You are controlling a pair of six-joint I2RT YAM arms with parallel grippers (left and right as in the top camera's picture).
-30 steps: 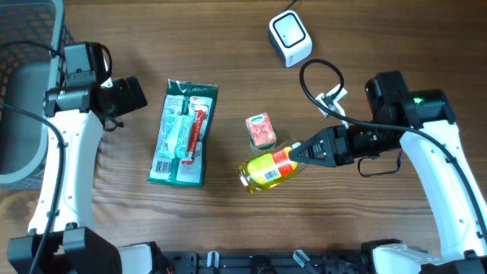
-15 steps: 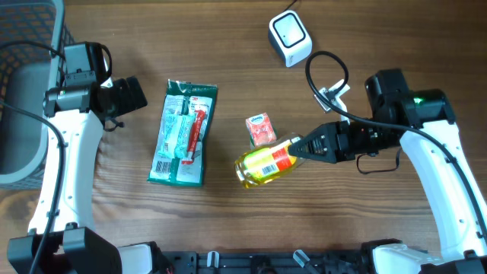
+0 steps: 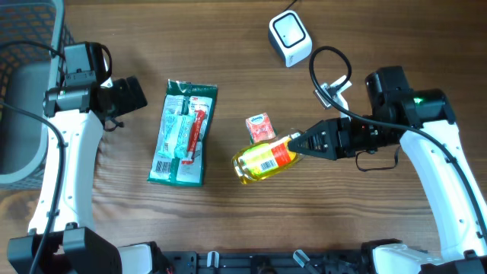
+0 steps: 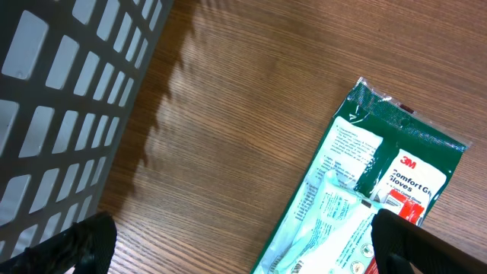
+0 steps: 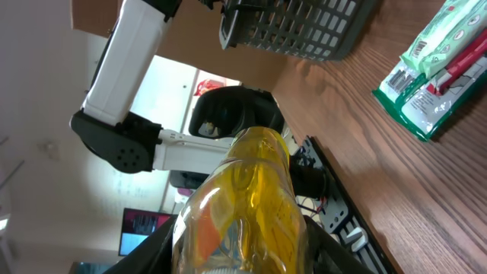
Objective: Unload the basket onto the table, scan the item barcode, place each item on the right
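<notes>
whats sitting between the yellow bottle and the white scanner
The small pink box lies between the yellow bottle and the white scanner, close beside the bottle; whether the two touch cannot be told. Nothing else sits in that stretch. The overhead view shows it.

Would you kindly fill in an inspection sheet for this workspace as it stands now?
Surface: wooden table, no spills seen.
Job's things: yellow bottle held horizontal, label facing up; white scanner at the far edge, apart from the bottle.
Clutter: green glove pack lying flat left of centre; small pink carton close beside the bottle, contact cannot be told.
Grippers: left gripper open, holding nothing, beside the pack; right gripper shut on the yellow bottle's neck end.
Cables: black cable loop off the right arm, near the scanner.
Surroundings: dark mesh basket at the left edge.
</notes>
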